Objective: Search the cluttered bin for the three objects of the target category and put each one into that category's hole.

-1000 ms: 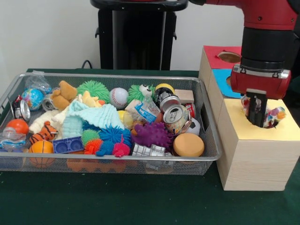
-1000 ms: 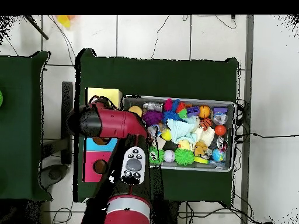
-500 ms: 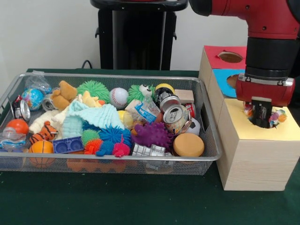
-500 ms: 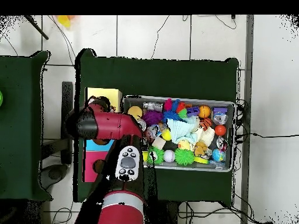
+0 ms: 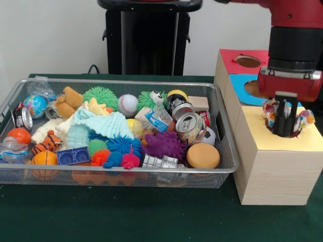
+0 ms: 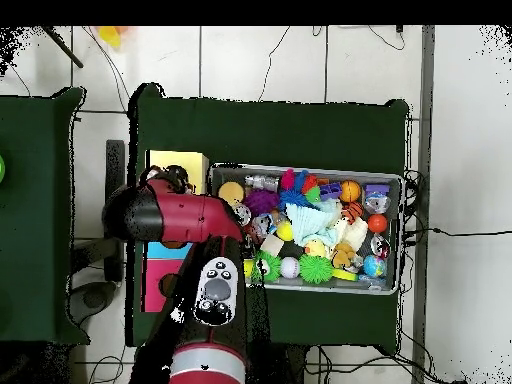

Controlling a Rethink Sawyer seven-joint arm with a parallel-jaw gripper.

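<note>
Front view, gripper: the gripper hangs over the round hole in the yellow top of the wooden box, its dark tips down at the hole's mouth.
Front view, held object: a multicoloured soft toy bulges out on both sides of the gripper, so it reads as clamped on that toy, which sits at the rim of the hole and is not yet inside.
Front view, step in hand: judged from this, one target object is being delivered to the yellow hole.
Front view, next move: the toy needs to be let go squarely over the opening so it drops through; its bulk looks close to the hole's width and might catch on the rim.
Front view, bin: the wire bin beside the box remains crowded with spiky balls, cans, plush toys and a cloth, among them a purple spiky ball and a crushed can.
Front view, hard to tell: the toy's shape is unclear, and so is which bin items share its category.
Overhead view, arm: the red arm reaches across the box's coloured tops and covers the gripper and the hole.
Overhead view, visible: parts of the yellow, blue and red tops and the full bin show; the toy is hidden.
</note>
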